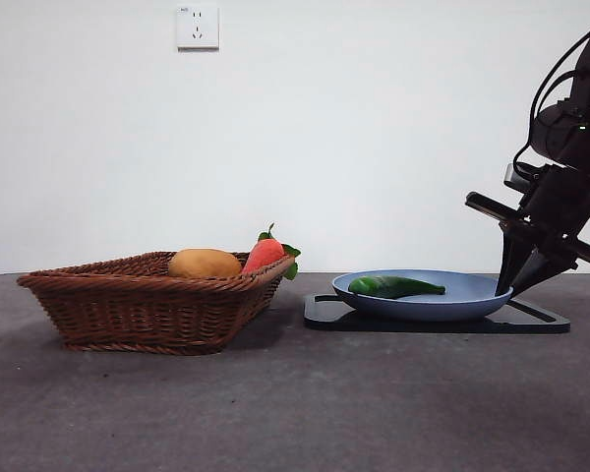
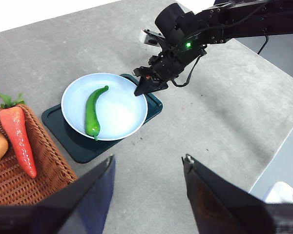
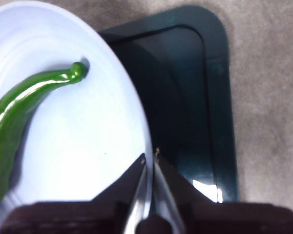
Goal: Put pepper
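The green pepper (image 1: 395,286) lies in a light blue plate (image 1: 472,295) that rests on a dark tray (image 1: 541,317). It also shows in the left wrist view (image 2: 93,112) and in the right wrist view (image 3: 19,117). My right gripper (image 1: 516,285) is shut on the plate's rim (image 3: 136,122) on the side away from the basket, a short way from the pepper. It also shows in the left wrist view (image 2: 139,91). My left gripper (image 2: 149,163) is open and empty, held high above the table, well short of the plate (image 2: 122,117).
A brown wicker basket (image 1: 128,300) stands left of the tray and holds a yellow-brown oval lump (image 1: 205,263) and a red-orange vegetable with green leaves (image 1: 265,253). The table edge (image 2: 278,151) shows beyond the right arm in the left wrist view.
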Available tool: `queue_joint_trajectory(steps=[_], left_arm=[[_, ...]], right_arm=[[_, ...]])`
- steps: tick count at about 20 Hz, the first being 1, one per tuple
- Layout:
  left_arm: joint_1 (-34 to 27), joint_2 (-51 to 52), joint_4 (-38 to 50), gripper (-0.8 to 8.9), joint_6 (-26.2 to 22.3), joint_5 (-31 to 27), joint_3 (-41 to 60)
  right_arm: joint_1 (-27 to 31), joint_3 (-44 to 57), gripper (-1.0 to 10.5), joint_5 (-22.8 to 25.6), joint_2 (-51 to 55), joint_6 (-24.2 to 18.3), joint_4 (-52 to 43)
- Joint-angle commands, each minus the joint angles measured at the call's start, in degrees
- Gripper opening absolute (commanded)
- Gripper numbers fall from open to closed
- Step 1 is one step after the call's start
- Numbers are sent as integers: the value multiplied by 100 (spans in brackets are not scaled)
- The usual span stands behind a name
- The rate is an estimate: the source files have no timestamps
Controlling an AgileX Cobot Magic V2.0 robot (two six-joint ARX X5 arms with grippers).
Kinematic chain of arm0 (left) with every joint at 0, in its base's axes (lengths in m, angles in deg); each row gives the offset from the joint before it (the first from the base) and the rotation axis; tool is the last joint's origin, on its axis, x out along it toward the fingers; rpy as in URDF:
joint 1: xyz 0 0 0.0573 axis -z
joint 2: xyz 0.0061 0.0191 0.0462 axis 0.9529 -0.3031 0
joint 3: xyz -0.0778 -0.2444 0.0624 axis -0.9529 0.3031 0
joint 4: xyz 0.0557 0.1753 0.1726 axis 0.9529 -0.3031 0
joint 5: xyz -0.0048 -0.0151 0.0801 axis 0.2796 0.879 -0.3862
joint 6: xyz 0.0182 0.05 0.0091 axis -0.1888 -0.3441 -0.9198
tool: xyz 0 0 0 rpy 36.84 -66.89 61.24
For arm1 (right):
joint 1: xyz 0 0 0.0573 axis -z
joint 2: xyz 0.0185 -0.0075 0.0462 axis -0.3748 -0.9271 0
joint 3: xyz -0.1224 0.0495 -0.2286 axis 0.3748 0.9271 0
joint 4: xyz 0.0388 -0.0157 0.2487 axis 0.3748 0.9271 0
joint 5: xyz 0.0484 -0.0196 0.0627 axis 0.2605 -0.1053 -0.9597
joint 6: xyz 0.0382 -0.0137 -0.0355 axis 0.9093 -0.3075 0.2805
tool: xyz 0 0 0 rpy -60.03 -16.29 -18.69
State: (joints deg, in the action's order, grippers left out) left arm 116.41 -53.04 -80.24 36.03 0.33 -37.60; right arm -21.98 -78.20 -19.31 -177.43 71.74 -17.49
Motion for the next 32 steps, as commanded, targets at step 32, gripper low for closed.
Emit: queue_joint_trajectory(steps=[32], left_arm=[[50,-46,-289,105,-350,-297,-109]], right_arm=[[-1023,-131,69,-9,5928,-1342,4568]])
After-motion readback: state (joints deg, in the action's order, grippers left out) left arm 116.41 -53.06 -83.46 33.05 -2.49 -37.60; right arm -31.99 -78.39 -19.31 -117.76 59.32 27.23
